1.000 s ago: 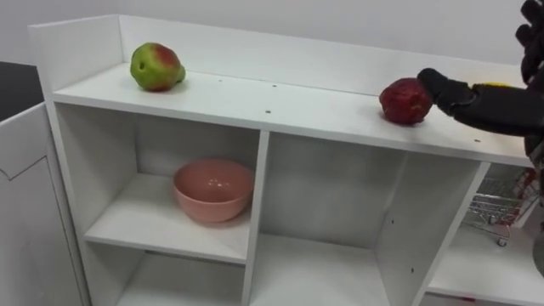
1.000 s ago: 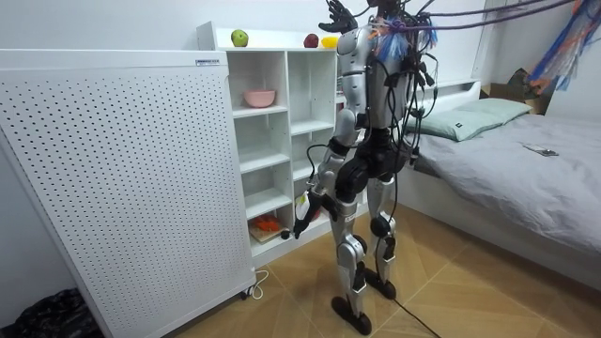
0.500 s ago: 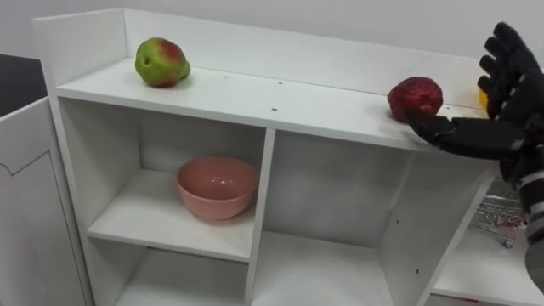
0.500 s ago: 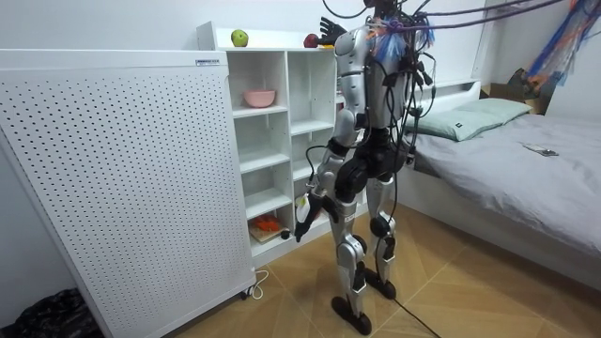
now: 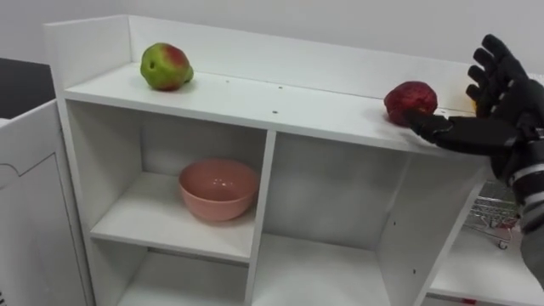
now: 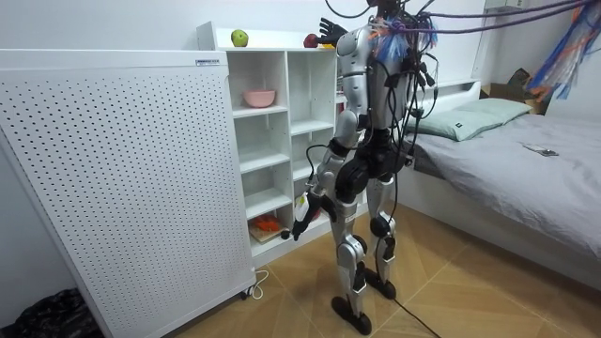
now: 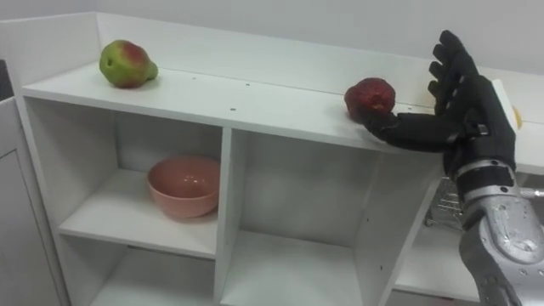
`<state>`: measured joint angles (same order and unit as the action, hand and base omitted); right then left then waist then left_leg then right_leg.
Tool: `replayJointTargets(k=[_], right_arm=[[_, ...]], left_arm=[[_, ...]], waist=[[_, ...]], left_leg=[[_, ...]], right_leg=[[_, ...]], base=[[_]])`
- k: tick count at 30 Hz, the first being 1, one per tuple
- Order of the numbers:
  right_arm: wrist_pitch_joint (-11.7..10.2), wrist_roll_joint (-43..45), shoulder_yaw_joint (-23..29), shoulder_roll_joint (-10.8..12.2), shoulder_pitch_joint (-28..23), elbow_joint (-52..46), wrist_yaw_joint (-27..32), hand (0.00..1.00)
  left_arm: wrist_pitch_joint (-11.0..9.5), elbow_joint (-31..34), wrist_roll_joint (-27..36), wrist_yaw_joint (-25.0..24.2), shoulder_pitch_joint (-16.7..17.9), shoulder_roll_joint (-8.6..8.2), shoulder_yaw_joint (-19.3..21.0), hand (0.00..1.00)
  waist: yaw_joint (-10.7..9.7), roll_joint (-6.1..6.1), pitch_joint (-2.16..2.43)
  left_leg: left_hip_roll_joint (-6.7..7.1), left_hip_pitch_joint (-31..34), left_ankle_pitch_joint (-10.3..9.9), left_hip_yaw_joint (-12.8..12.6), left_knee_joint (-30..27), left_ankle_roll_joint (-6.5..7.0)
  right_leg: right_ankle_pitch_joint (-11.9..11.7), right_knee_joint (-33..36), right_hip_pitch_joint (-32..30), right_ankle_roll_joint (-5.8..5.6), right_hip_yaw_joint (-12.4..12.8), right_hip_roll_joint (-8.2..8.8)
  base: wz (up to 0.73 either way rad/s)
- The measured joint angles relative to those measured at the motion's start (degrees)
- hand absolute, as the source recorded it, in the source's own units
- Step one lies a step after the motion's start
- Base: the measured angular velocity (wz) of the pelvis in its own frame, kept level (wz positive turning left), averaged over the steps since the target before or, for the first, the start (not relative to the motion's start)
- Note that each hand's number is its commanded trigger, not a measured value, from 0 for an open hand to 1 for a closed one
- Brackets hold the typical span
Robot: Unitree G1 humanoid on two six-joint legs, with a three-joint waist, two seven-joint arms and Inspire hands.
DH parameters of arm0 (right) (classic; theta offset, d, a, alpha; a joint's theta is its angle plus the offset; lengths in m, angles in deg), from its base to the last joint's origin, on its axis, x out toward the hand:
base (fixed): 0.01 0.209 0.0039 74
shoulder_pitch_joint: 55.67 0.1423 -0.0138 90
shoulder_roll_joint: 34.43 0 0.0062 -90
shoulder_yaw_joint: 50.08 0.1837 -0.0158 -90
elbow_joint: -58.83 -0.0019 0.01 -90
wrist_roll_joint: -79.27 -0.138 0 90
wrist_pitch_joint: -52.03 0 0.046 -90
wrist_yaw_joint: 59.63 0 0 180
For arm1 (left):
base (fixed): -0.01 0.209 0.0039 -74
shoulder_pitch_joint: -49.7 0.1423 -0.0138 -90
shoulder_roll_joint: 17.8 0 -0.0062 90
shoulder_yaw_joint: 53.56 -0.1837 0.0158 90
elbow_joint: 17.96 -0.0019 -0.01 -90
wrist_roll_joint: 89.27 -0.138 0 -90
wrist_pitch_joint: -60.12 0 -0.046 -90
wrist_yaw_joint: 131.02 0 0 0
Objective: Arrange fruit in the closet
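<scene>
In the left eye view a white closet (image 5: 270,109) of open compartments stands before the robot. A green-and-red fruit (image 5: 167,66) sits at the left end of its top shelf and a dark red fruit (image 5: 410,101) sits well apart towards the right. The right robot hand (image 5: 503,119) is raised at that end, holding nothing, with its fingers straight and spread upward. Its thumb reaches along the shelf edge to the foot of the red fruit. A pink bowl (image 5: 218,189) stands in the upper left compartment. A small wire cart (image 5: 497,218) shows in a compartment on the right.

In the room view the robot stands upright on a wooden floor (image 6: 451,291), facing the closet, with a bed (image 6: 526,155) behind it. Its right arm is lifted to the top shelf. The left robot hand (image 6: 299,228) hangs low by the lower shelves, and its state cannot be made out at this range. A tall perforated white panel (image 6: 113,178) stands on the room view's left. A narrow label strip (image 6: 208,62) runs near its top edge, with print too small to read. Something orange (image 6: 268,225) lies on a low shelf.

In the right eye view the thumb tip seems to touch the red fruit's lower front, though contact is hard to confirm. A sliver of yellow fruit (image 7: 514,113) shows just beyond the open hand.
</scene>
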<state>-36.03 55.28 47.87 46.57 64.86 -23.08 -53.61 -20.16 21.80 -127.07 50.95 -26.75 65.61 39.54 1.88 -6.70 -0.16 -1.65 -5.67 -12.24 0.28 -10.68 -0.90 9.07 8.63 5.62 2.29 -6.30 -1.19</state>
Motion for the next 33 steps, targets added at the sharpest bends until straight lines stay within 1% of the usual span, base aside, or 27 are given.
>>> replayJointTargets(k=[2,4,5,7,8,9,10,11,12,14,17,19,21,22,23,24,25,26,30,33], right_arm=[[0.0,-1.9,0.0,-0.7,0.3,1.6,-0.4,0.0],[0.0,-2.7,0.0,-1.3,0.6,2.8,-0.9,0.0],[0.1,-2.7,0.0,-1.5,0.7,3.2,-1.1,0.0],[0.1,-2.7,0.0,-1.6,0.7,3.5,-1.4,0.0],[0.2,-2.7,0.0,-1.7,0.8,3.7,-1.8,0.0],[0.4,-2.7,0.0,-2.0,0.8,3.8,-2.4,0.0],[0.6,-2.8,0.0,-2.1,0.9,3.8,-2.7,0.0],[0.9,-2.9,0.0,-2.3,1.1,3.9,-3.7,0.0],[1.0,-2.8,0.0,-2.3,1.4,4.1,-3.9,0.0],[1.9,-2.4,0.0,-2.6,2.8,4.9,-5.3,0.0],[1.9,-2.5,-0.1,-2.9,3.6,5.5,-6.9,0.0],[1.9,-2.5,-0.2,-3.2,4.0,6.0,-8.1,0.0],[1.9,-2.4,-0.8,-3.8,4.4,6.6,-9.0,0.0],[1.9,-2.3,-1.2,-4.1,4.4,6.8,-9.6,0.0],[2.0,-2.0,-1.7,-4.5,4.4,6.9,-10.0,0.0],[2.0,-1.6,-2.2,-4.7,4.4,6.9,-10.2,0.53],[2.1,-0.5,-2.4,-4.9,4.4,6.9,-11.0,0.68],[2.3,0.2,-2.4,-4.9,4.4,6.9,-11.8,1.0],[3.1,2.8,-3.3,-5.4,4.4,6.9,-13.5,1.0],[3.1,4.6,-4.6,-6.8,4.5,6.9,-15.0,1.0]], left_arm=[[0.0,0.0,0.0,0.0,0.0,0.3,0.0,0.0],[0.0,-0.1,0.0,0.0,0.0,0.42,0.1,0.0],[0.0,-0.1,0.0,0.0,0.0,0.43,0.2,0.0],[0.1,-0.2,0.0,-0.1,0.0,0.43,0.3,0.0],[0.2,-0.2,0.0,-0.2,0.0,0.43,0.4,0.0],[0.3,-0.5,-0.1,-0.3,0.0,0.43,0.5,0.0],[0.4,-0.5,-0.1,-0.4,0.1,0.43,0.5,0.0],[0.6,-0.5,-0.1,-0.6,0.2,0.43,0.5,0.0],[0.8,-0.4,-0.1,-0.7,0.3,0.41,0.6,0.0],[1.4,-0.4,-0.4,-2.0,0.4,0.4,1.3,0.0],[1.7,-0.4,-0.3,-3.1,0.6,0.55,1.3,0.0],[1.7,-0.4,-0.1,-3.5,0.6,0.58,1.3,0.0],[1.7,-0.4,-0.1,-3.7,0.6,0.68,1.2,0.0],[1.7,-0.4,-0.1,-3.7,0.5,0.9,1.2,0.0],[1.7,-0.4,-0.1,-3.7,0.6,1.09,1.2,0.0],[1.7,-0.4,-0.1,-3.7,0.7,1.15,1.2,0.0],[1.7,-0.4,-0.2,-3.7,0.7,1.26,1.2,0.0],[1.7,-0.4,-0.3,-3.8,0.7,1.42,1.2,0.0],[1.7,-0.5,-0.1,-4.0,0.7,2.05,1.2,0.0],[1.6,-0.5,-0.1,-4.7,0.3,2.48,1.2,0.0]], waist=[[0.0,-0.27,0.2],[0.1,-0.33,0.24],[0.2,-0.53,0.38],[0.2,-0.61,0.43],[0.2,-0.9,0.6],[0.2,-0.8,0.5],[0.2,-1.01,0.64],[0.1,-0.84,0.51],[0.1,-0.87,0.53],[0.1,-0.92,0.57],[0.2,-1.03,0.6],[0.2,-1.19,0.53],[0.2,-1.53,0.38],[0.2,-1.9,0.22],[0.2,-2.34,0.27],[0.2,-2.51,0.29],[0.2,-2.81,0.27],[0.3,-3.14,0.37],[0.9,-3.56,0.3],[1.7,-3.67,0.32]], left_leg=[[0.0,0.0,0.0,0.0,-0.1,0.0],[0.0,0.0,0.0,0.0,-0.1,0.0],[0.01,0.0,0.0,0.0,-0.1,0.0],[0.01,0.0,0.0,0.0,-0.1,0.0],[0.02,0.0,0.0,0.0,-0.1,0.0],[0.04,0.1,0.0,0.1,-0.1,0.0],[0.05,0.1,0.0,0.1,-0.1,0.0],[0.06,0.1,0.0,0.1,-0.2,0.0],[0.06,0.1,0.0,0.2,-0.2,0.0],[0.07,0.1,0.0,0.2,-0.2,0.0],[0.07,0.0,0.0,0.3,-0.2,0.01],[0.08,0.0,0.0,0.4,-0.2,0.01],[0.08,0.0,0.0,0.5,-0.2,0.01],[0.07,0.0,0.0,0.8,-0.1,0.01],[0.06,0.1,0.0,0.8,-0.1,0.01],[0.07,0.1,0.0,0.8,-0.1,0.01],[0.08,0.1,0.0,0.7,-0.1,0.01],[0.09,0.2,0.0,0.7,-0.1,0.01],[0.08,-0.1,0.0,0.6,-0.1,0.01],[0.07,-0.1,0.0,0.6,-0.1,0.01]], right_leg=[[0.0,0.0,0.1,0.0,0.0,0.0],[0.0,0.0,0.1,0.0,-0.1,0.01],[0.0,0.0,0.1,0.0,-0.1,0.02],[0.0,0.0,0.1,0.0,-0.1,0.03],[0.0,0.0,0.1,0.0,-0.1,0.03],[0.0,0.0,0.1,-0.02,-0.1,0.03],[0.0,0.0,0.1,-0.04,-0.1,0.03],[0.1,0.0,0.1,-0.07,-0.1,0.04],[0.1,0.0,0.1,-0.07,-0.1,0.04],[0.1,0.0,-0.1,-0.07,-0.1,0.03],[0.1,0.1,-0.2,-0.06,-0.2,0.03],[0.1,0.0,-0.2,-0.06,-0.2,0.04],[0.1,0.0,-0.1,-0.05,-0.2,0.03],[0.1,0.0,-0.1,-0.02,-0.3,0.01],[0.1,0.0,-0.2,0.02,-0.3,0.0],[0.1,0.0,-0.2,0.02,-0.3,0.0],[0.2,0.0,-0.3,0.0,-0.3,0.02],[0.2,0.0,-0.4,-0.01,-0.3,0.01],[0.2,0.0,-0.1,-0.01,-0.2,0.0],[0.2,0.1,-0.1,0.0,-0.2,-0.01]], base=[[0.0],[0.0],[0.0],[0.0],[0.0],[0.0],[0.0],[0.0],[0.0],[0.0],[0.0],[0.0],[0.0],[0.0],[0.0],[0.0],[0.0],[0.0],[0.0],[0.0]])
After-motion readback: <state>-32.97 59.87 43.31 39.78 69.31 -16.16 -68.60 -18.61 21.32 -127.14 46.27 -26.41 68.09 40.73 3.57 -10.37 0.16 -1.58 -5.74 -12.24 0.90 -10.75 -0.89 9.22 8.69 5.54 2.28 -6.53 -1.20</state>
